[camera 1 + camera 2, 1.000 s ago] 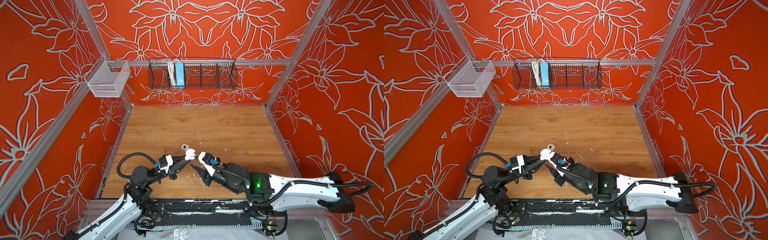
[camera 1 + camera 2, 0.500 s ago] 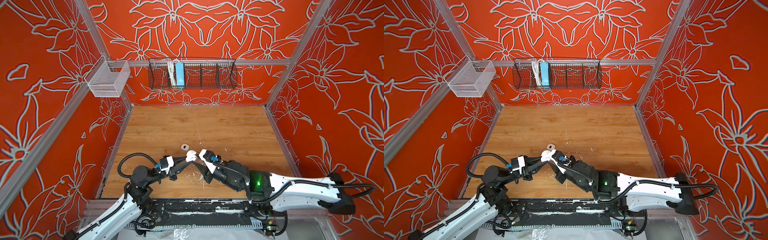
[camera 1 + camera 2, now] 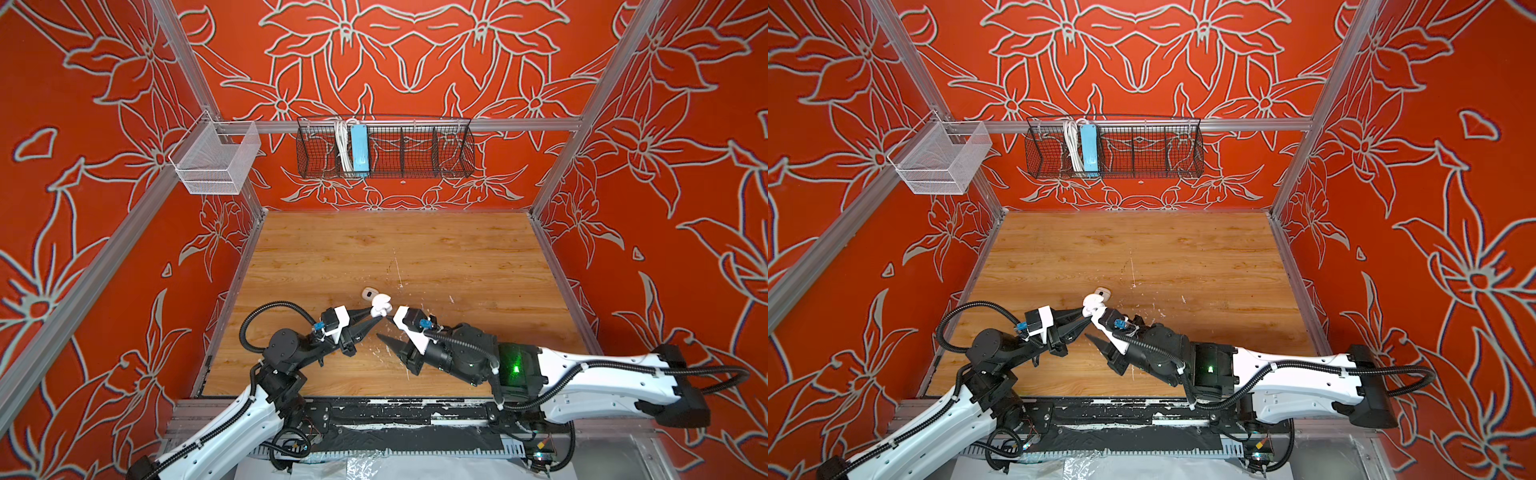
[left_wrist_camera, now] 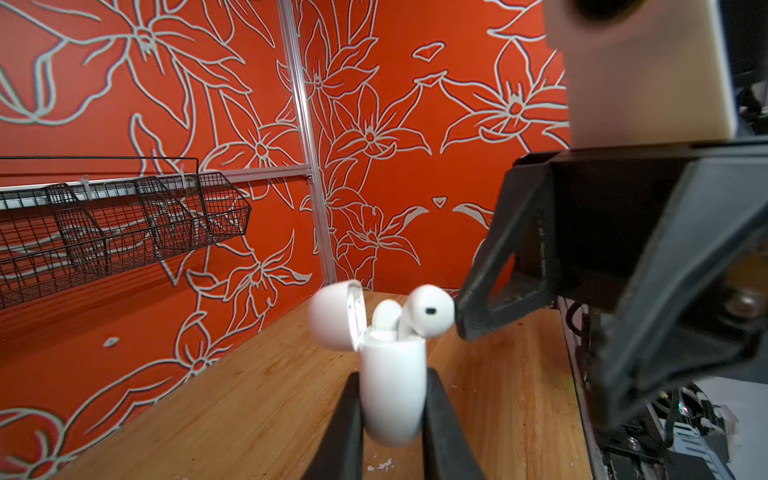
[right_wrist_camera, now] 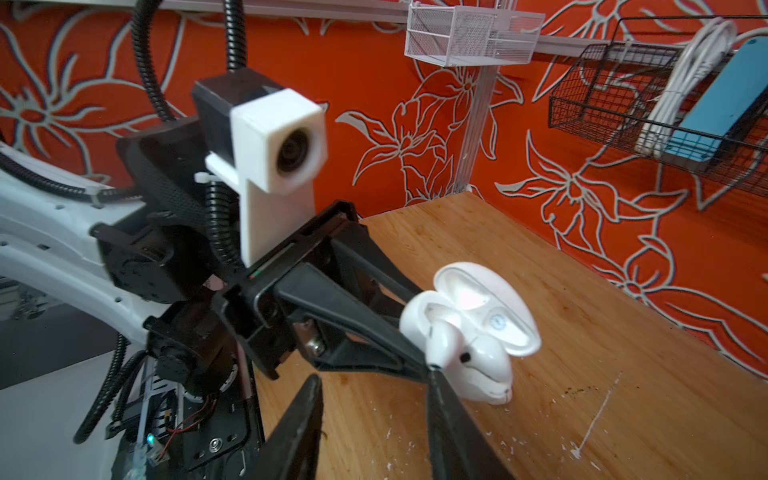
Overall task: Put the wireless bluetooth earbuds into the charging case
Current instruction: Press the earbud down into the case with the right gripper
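Observation:
My left gripper [image 4: 392,378] is shut on the white charging case [image 4: 392,399], which it holds upright above the wooden table with the lid [image 4: 336,316] swung open. The case [image 3: 380,305] [image 3: 1092,303] shows in both top views. One of the earbuds [image 4: 386,311] sits low in its slot. The other earbud [image 4: 428,316] [image 5: 446,338] stands higher, with its stem in the case. My right gripper [image 5: 374,374] [image 3: 384,326] is open with nothing between its fingers. One of its fingertips [image 4: 465,320] touches the raised earbud's head.
A small white rounded object with a dark spot [image 3: 369,294] [image 3: 1104,294] lies on the table just beyond the case. White paint flecks [image 5: 590,432] mark the wood. A black wire basket [image 3: 384,147] hangs on the back rail and a white mesh basket [image 3: 216,160] on the left side wall.
The right gripper's jaws narrowed and then widened again beside the case. The left gripper has kept its hold and lifted the case slightly.

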Action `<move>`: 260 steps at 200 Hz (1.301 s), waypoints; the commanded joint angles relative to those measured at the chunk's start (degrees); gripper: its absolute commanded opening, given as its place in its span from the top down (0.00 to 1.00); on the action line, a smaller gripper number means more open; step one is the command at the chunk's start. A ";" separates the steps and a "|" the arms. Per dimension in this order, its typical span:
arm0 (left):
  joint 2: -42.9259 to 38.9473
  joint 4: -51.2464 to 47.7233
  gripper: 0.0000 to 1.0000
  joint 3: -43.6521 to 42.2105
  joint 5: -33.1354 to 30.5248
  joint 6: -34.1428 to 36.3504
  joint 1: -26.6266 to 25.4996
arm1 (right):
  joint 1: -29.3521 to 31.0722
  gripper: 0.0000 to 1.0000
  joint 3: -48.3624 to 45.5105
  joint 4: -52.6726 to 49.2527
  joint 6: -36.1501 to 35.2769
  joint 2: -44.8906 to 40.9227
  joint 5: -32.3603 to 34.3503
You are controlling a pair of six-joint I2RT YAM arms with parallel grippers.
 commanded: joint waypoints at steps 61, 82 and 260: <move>0.05 1.00 1.00 1.91 -0.13 0.15 -0.37 | 0.11 0.58 2.36 0.24 -1.18 -1.12 1.34; -0.41 0.73 1.00 1.78 -0.44 0.37 -0.35 | 0.13 0.58 1.48 -0.92 -1.31 -3.48 3.88; -1.70 2.58 1.00 2.08 2.19 0.59 -0.47 | 0.07 0.54 5.75 -3.71 -2.18 0.56 5.57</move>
